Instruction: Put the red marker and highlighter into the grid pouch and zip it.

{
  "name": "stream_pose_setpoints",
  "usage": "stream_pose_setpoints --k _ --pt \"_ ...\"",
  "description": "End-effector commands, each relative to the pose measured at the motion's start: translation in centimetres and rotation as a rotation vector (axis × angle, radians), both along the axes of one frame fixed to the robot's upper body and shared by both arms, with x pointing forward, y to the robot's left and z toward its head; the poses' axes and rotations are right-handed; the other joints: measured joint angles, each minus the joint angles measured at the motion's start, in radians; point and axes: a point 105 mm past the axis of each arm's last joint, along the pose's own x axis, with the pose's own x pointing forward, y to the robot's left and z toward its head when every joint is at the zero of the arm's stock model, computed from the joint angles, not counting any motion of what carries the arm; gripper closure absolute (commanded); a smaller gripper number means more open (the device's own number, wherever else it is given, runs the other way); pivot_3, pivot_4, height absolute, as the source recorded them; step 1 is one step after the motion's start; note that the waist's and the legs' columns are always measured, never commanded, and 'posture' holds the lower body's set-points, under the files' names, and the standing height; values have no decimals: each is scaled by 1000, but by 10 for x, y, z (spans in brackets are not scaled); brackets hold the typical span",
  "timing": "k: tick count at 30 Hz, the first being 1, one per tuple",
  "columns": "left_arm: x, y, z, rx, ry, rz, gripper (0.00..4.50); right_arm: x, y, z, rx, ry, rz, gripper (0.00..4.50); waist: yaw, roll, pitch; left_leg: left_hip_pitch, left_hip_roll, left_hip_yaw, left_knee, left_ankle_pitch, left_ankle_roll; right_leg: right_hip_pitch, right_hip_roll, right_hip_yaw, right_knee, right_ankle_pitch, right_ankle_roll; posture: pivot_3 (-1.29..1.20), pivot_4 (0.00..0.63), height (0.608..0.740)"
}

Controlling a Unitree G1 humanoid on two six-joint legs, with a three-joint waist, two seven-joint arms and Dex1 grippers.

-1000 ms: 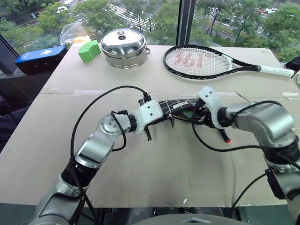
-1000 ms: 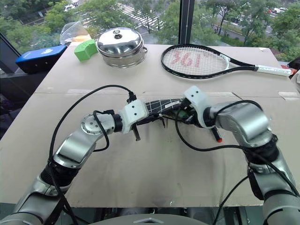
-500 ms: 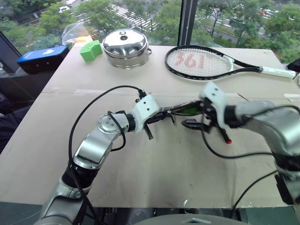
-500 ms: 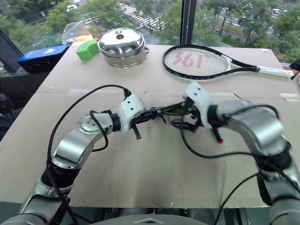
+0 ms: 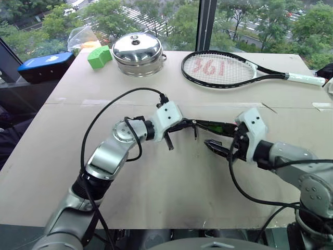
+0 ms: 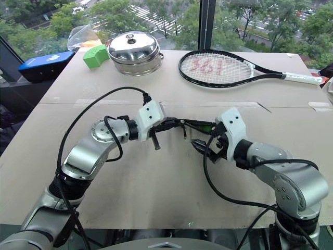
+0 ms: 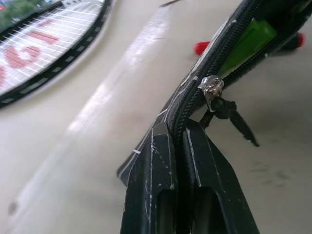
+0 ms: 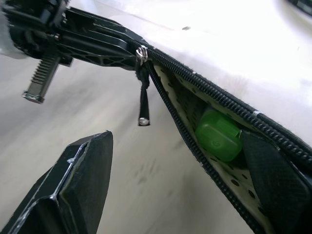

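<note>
Mid-table, the left gripper [image 5: 183,126] pinches the grid pouch [image 8: 204,122] at its zipper end, held up so the mouth gapes. Highlighter [image 8: 218,135] sits inside. Right gripper [image 5: 221,145], jaws wide, hangs at 4 o'clock; red marker [image 7: 201,47] lies on the table behind.

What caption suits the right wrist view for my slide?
Highlighter sits inside the unzipped grid pouch pinched by the left gripper.

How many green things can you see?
2. The highlighter sits inside the open pouch. A green block lies at the table's far left corner beside the pot. More may be hidden.
</note>
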Motion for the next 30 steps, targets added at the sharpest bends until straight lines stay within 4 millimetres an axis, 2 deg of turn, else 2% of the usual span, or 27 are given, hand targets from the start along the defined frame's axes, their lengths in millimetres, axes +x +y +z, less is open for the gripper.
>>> stream_pose_setpoints --k 1,4,6,10,13,16,17,19,22,27,29,30 --pt "12 6 22 59 -150 57 4500 15 13 9 -92 -102 29 301 0 0 0 0 0 0 0 0 0 0 0 0 0 0 0 0 150 740" --pt "15 8 24 123 -204 61 4500 13 35 25 -80 -215 164 301 -2 0 0 0 -1 1 0 0 0 0 0 0 -1 0 0 0 150 740" --pt "16 9 24 128 -211 74 4500 13 40 34 -87 -297 207 301 -1 0 0 0 0 1 0 0 0 0 1 0 -1 0 0 0 150 740" --pt "17 7 26 102 -200 84 4500 12 38 28 -229 -422 297 301 2 -1 0 -1 -1 1 0 0 0 0 0 -1 -2 0 1 0 150 740" --pt "21 12 27 72 -177 124 4500 15 31 28 -276 -481 292 301 -1 -2 1 -1 -1 2 1 0 0 0 0 -1 -2 0 1 0 150 740" --pt "25 20 26 87 -181 156 4500 21 11 38 -116 -403 166 301 -1 -3 1 0 0 2 1 0 0 0 0 -1 -1 0 1 0 150 740" --pt "26 25 25 91 -180 168 4500 21 -3 35 -94 -357 113 301 0 -3 1 0 1 1 0 0 0 0 0 0 0 0 1 0 150 740" --pt "26 34 23 100 -178 189 4500 19 -32 27 -93 -277 8 301 3 -3 1 0 1 1 0 0 -1 0 0 0 0 0 1 0 150 740" --pt "25 44 17 121 -174 213 4500 18 -63 9 -113 -153 -133 301 3 -3 1 -1 1 1 0 0 0 0 0 -1 -1 0 1 0 150 740" --pt "25 59 11 135 -158 274 4500 19 -95 -39 -184 101 -323 301 -1 -3 1 0 1 2 0 0 0 0 0 1 -1 0 0 0 150 740" --pt "24 61 10 135 -155 278 4500 21 -100 -59 -195 184 -367 301 0 -3 1 0 1 2 0 0 1 0 0 2 0 0 0 0 150 740" --pt "24 61 10 136 -155 277 4500 22 -104 -72 -202 221 -398 538 -1 -3 1 0 1 2 0 0 1 0 0 1 0 0 0 0 150 740"
